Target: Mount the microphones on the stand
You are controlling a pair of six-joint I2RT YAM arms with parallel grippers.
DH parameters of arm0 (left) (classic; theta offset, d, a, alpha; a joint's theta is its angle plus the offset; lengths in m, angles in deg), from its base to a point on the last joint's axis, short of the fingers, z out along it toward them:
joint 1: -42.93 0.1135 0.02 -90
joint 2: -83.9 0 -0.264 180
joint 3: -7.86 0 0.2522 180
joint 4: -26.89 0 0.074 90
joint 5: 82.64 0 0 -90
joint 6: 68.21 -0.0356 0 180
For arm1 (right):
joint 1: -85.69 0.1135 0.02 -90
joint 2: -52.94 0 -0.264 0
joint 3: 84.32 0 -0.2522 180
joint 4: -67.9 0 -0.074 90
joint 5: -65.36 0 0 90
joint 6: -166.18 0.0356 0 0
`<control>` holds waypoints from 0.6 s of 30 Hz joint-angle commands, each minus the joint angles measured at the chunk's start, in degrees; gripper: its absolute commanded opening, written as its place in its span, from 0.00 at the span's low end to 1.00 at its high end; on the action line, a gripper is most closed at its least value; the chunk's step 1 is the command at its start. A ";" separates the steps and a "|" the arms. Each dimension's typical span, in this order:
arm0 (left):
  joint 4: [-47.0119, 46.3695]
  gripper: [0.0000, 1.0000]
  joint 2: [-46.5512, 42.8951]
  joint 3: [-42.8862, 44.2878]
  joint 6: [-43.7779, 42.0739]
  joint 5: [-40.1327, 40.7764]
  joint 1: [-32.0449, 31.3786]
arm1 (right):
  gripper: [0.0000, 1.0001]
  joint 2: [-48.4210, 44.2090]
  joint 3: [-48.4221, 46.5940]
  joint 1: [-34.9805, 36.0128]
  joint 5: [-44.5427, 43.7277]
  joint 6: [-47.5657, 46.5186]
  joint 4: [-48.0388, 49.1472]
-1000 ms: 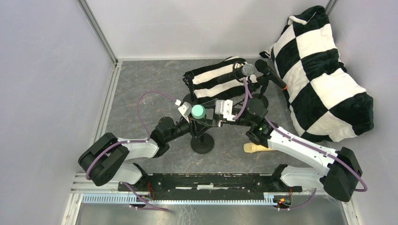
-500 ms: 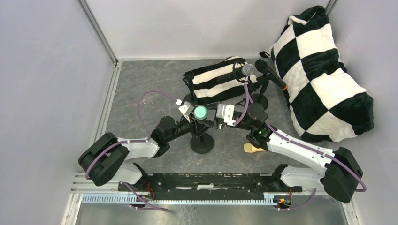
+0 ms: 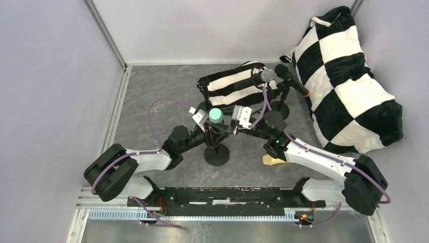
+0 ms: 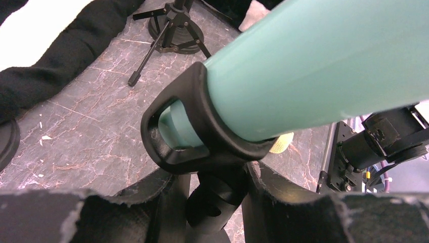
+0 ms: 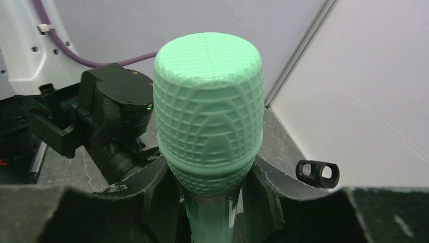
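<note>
Microphone — mint green, a smooth tube with a ribbed dome head — sits pushed through the black oval clip of the stand. Right gripper clamps its barrel just below the head; left gripper pinches the stand's round stem under the clip.

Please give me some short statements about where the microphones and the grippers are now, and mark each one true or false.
1. The mint green microphone passes through the clip of the stand. True.
2. The cream-yellow microphone sits in a stand. False: it lies on the table.
3. The right gripper is shut on the mint green microphone. True.
4. The left gripper is open, holding nothing. False: it grips the stand below the clip.
</note>
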 commanded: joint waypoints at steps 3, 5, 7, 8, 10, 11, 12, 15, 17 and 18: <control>-0.32 0.02 -2.25 -0.31 -0.50 -3.06 -1.60 | 0.00 4.73 2.68 -1.76 -9.43 5.41 -20.00; -0.29 0.02 -2.30 -0.40 -0.55 -3.02 -1.60 | 0.00 4.83 3.14 -1.70 -10.00 6.09 -20.53; -0.24 0.02 -2.30 -0.41 -0.56 -3.05 -1.60 | 0.00 4.76 3.94 -1.67 -10.38 6.57 -20.52; -0.20 0.02 -2.34 -0.41 -0.55 -3.05 -1.60 | 0.00 4.75 4.45 -1.68 -10.37 6.55 -20.60; -0.20 0.02 -2.54 -0.54 -0.71 -2.92 -1.60 | 0.00 4.65 5.29 -1.67 -10.39 6.53 -20.53; -0.20 0.02 -2.51 -0.58 -0.77 -2.84 -1.60 | 0.00 4.73 5.56 -1.71 -10.37 6.38 -20.74; -0.20 0.02 -2.53 -0.63 -0.78 -2.85 -1.60 | 0.00 4.82 5.71 -1.67 -10.41 6.28 -20.97; -0.43 0.02 -2.51 -0.75 -0.81 -2.81 -1.60 | 0.00 5.71 5.64 -1.41 -10.44 5.80 -22.35; -0.69 0.02 -2.49 -0.92 -0.73 -2.85 -1.60 | 0.00 6.46 5.35 -1.23 -10.75 5.35 -23.36; -0.72 0.02 -2.59 -1.00 -0.71 -2.79 -1.60 | 0.00 6.84 5.26 -1.16 -10.97 5.30 -23.78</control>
